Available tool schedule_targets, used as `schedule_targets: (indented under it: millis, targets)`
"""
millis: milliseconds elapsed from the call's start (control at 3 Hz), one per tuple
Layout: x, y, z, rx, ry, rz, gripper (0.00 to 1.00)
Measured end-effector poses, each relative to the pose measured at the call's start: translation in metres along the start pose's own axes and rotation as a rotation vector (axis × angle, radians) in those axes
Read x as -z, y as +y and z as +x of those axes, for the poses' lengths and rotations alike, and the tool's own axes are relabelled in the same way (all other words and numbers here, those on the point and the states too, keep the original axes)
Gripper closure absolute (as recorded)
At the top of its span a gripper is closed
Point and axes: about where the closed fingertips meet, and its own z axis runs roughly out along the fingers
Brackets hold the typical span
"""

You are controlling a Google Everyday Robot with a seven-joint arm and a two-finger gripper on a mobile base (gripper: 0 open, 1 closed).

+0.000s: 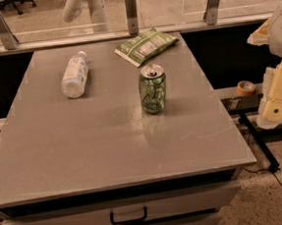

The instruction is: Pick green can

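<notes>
The small green aluminium can with pale swirls and a silver top [153,89] stands upright near the middle of the grey rectangular table top [100,152]. Its long axis is vertical, and it stands just in front of the flat green snack bag [146,46]. The pale gripper [279,92] of the single arm hangs at the right edge of the view, beyond the table's side and well apart from the can; it is open. In the view the can lies to the left of the gripper, so I judge the coming move must travel sideways over the table towards it.
</notes>
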Motion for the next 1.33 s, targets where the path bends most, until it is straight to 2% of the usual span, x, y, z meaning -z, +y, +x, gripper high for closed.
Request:
schedule_targets:
  millis: [667, 1000, 1333]
  targets:
    - [-0.004, 0.001, -0.004, 0.007, -0.023, -0.008, 0.0]
    - [-0.033, 0.0, -0.025, 0.035, -0.148, -0.064, 0.0]
    - [-0.093, -0.004, -0.062, 0.063, -0.367, -0.154, 0.0]
